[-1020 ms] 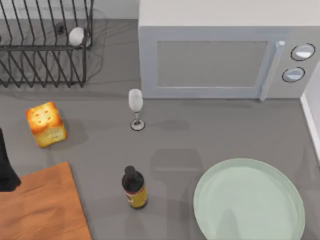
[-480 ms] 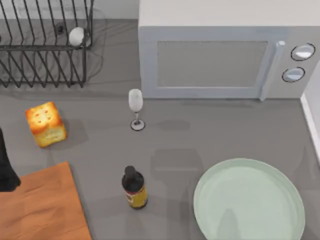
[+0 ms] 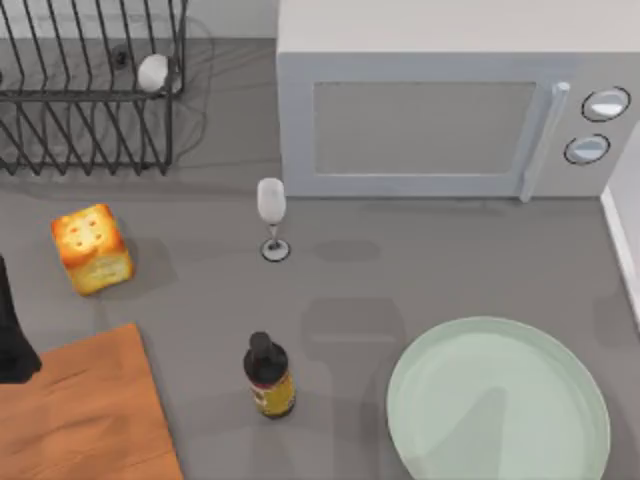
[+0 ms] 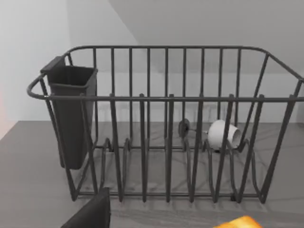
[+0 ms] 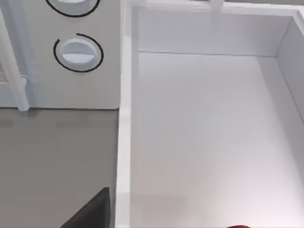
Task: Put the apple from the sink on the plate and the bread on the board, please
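At the top view's nine o'clock edge a dark part of my left arm (image 3: 12,335) stands just above the near-left corner where the board (image 3: 85,415) lies; whether that gripper's fingers are apart or together I cannot tell. The board is flat, rectangular, orange-brown with visible grain, at about eight o'clock. Just beyond it, toward ten o'clock and apart from it, sits the bread (image 3: 92,248): a golden-yellow cube with a toasted orange-brown crust and a few dark spots, slightly tilted on the grey table (image 3: 400,270). At eleven o'clock is the wire dish rack (image 3: 90,90), holding a small white cup (image 4: 222,134). A wine glass (image 3: 271,215) stands near centre, a dark bottle (image 3: 268,375) at six o'clock, the microwave (image 3: 440,110) at one o'clock. The plate (image 3: 498,400), large, round, pale mint-green with a shallow rim, lies at five o'clock. The right wrist view looks into the white sink (image 5: 204,128) beside the microwave's dials; a red sliver (image 5: 236,226) at its edge is perhaps the apple.
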